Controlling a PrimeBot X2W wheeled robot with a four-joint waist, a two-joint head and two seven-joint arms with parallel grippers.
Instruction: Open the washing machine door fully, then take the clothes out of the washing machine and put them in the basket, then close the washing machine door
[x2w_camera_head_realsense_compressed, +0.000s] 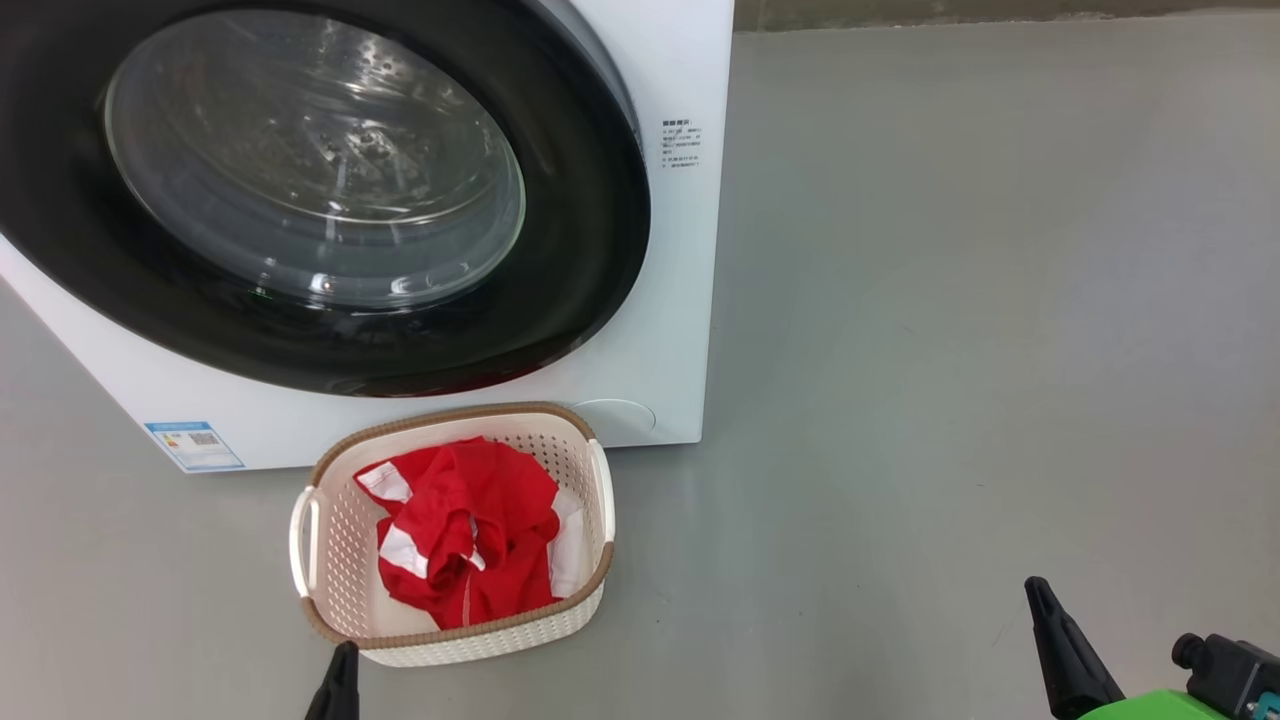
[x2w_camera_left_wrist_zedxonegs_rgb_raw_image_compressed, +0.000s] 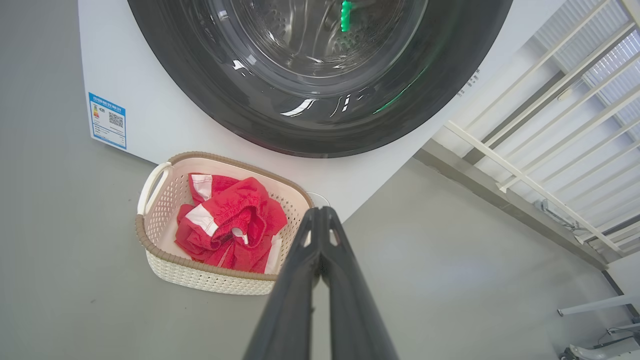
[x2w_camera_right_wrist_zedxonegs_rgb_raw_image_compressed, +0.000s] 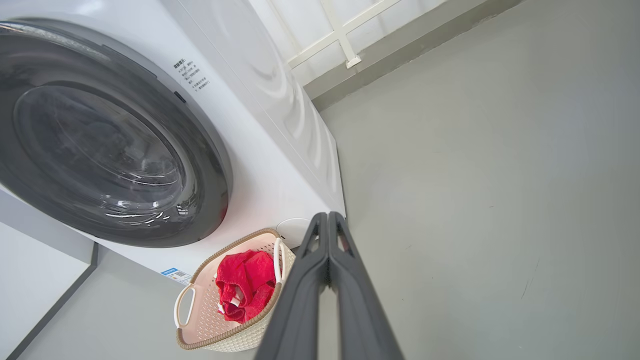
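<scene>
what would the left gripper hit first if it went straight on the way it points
Likely the washer, on its white front below the door, passing close by the basket. Depth is unclear, so the left gripper could clip the basket's rim first.

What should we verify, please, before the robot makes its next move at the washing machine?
1. The washing machine door lies against the washing machine front: ok. Whether it is latched: cannot tell.
2. The clothes lie inside the basket, nothing hanging over its rim: ok.
3. The drum, seen through the glass, shows no red fabric: ok.
4. The left gripper is shut and holds nothing: ok.
5. The right gripper is shut and holds nothing: ok.
</scene>
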